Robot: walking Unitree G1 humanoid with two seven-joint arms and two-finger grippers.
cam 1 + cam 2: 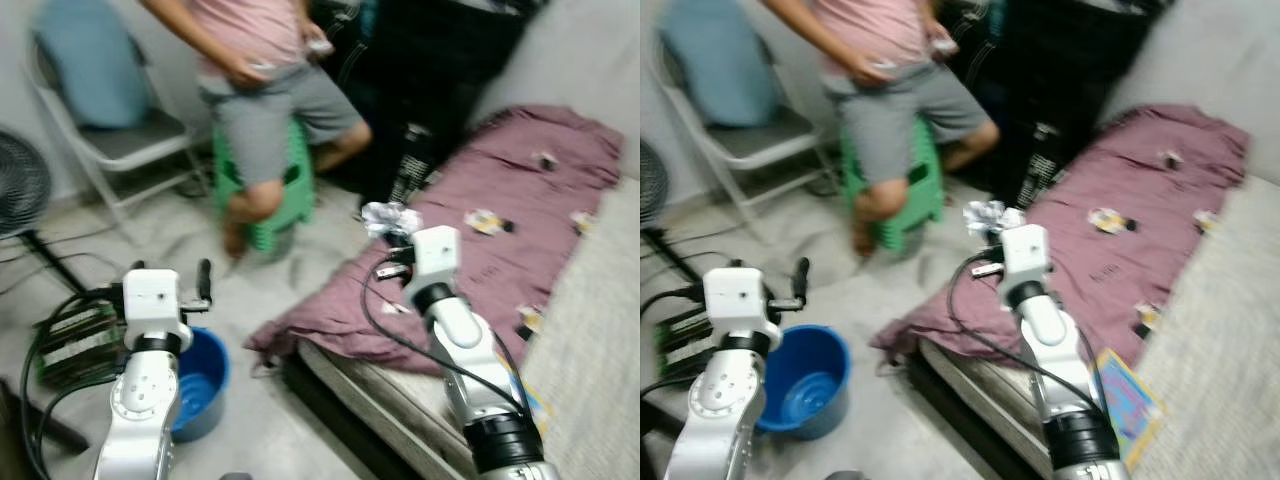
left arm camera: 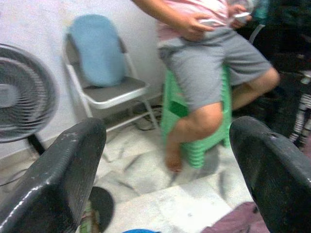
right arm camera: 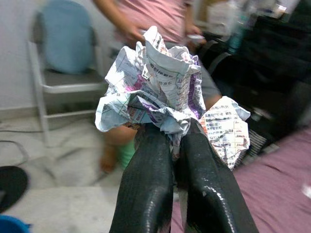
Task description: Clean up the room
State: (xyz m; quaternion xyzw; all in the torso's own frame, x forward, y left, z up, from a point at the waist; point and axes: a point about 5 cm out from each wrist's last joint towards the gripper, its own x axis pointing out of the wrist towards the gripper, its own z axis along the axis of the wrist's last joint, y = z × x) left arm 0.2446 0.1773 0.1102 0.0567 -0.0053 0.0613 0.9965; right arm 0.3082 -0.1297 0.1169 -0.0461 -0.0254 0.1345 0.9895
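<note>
I have the right gripper [image 3: 176, 141] raised over the foot corner of the bed, its jaws pinched tight on a crumpled wad of printed paper [image 3: 160, 90]; through the right wrist camera the two black fingers [image 3: 146, 184] sit almost touching with the paper bunched above their tips. In the head views that wad [image 1: 388, 217] hangs just past the edge of the mauve bedspread [image 1: 500, 250], which drapes off the mattress onto the floor at that corner. More small scraps of litter [image 1: 487, 222] lie scattered on the bedspread, one near its middle, others toward its far edge and along the side nearest the wall. A colourful booklet [image 1: 1123, 392] rests on the mattress edge beside my right arm.

My left gripper [image 1: 203, 280] is held up above the marble floor [image 1: 300, 270] with its jaws spread wide and nothing between them; the left wrist camera looks out between the two fingers [image 2: 58, 179] at the room. A blue bucket [image 1: 200, 380] stands on the floor just beside the left arm, near the draped corner of the bedspread. Beyond it a person [image 1: 265, 90] in a pink top and grey shorts sits on a green plastic stool [image 1: 280, 195], holding a small device. A folding chair [image 1: 120, 130] with a blue cushion stands against the wall, and a fan [image 1: 20, 185] stands at the left edge
</note>
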